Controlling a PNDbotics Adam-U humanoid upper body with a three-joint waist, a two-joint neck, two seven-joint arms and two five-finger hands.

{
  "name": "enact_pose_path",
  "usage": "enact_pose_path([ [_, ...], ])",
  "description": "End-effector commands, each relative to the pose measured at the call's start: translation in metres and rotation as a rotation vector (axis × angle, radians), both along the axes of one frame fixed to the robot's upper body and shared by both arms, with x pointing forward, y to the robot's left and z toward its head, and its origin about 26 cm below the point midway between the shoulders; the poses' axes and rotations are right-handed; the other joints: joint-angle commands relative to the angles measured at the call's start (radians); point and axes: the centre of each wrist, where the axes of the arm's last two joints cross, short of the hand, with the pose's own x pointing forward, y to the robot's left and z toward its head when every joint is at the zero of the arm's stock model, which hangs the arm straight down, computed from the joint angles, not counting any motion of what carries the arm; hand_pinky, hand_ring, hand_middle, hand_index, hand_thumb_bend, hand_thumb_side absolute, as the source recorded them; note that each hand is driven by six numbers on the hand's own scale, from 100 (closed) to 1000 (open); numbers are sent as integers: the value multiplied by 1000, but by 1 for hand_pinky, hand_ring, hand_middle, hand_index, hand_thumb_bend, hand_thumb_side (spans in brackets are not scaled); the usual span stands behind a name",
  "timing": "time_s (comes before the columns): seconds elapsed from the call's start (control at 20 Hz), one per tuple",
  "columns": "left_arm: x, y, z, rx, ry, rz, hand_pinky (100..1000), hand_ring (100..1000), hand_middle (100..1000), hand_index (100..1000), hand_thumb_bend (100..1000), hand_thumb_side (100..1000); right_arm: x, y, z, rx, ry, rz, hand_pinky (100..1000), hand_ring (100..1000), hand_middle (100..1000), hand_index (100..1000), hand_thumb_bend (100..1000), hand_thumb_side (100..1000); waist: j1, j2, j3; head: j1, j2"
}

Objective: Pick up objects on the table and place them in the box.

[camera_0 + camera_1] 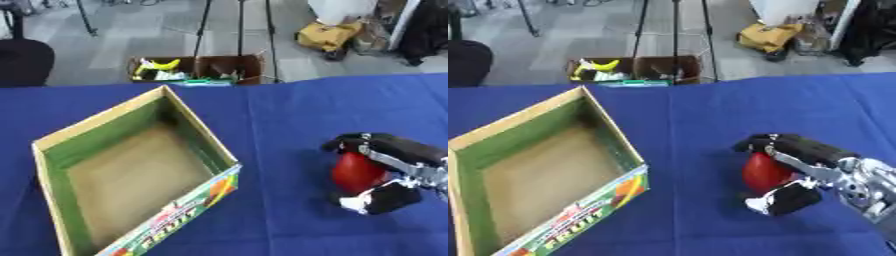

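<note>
**Right hand open around a red fruit beside the open box**

A cardboard box (131, 170) with green inner walls, a brown floor and a printed fruit label is sitting open at the left on the blue tablecloth (289, 115). To its right, the right hand (802, 172), black with silver joints, is holding fingers and thumb open around a smooth, round red fruit (763, 172) resting on the cloth. Beyond the table's far edge, a grey floor is showing, with tripod legs (238, 35) and a brown crate (197, 67).

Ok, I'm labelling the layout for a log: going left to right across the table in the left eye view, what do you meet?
Open cardboard box, showing nothing inside → bare blue tablecloth → red round object, with the right hand open round it from the right.
</note>
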Motion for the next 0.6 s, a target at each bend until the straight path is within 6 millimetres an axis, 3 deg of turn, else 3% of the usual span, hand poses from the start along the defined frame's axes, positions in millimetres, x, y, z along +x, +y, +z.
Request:
enact_pose_path([
  [0.05,-1,4,5,18,-17,7,209,547,595,666,100,857,-1,-6,3,-31,0,-46,803,818,865,999,702,533,2,-19,-2,1,-11],
  [0.6,-1,6,3,21,-11,12,210,547,595,666,100,857,-6,-9,6,-32,-24,-65,804,821,866,963,705,541,8,-29,-18,4,-6],
])
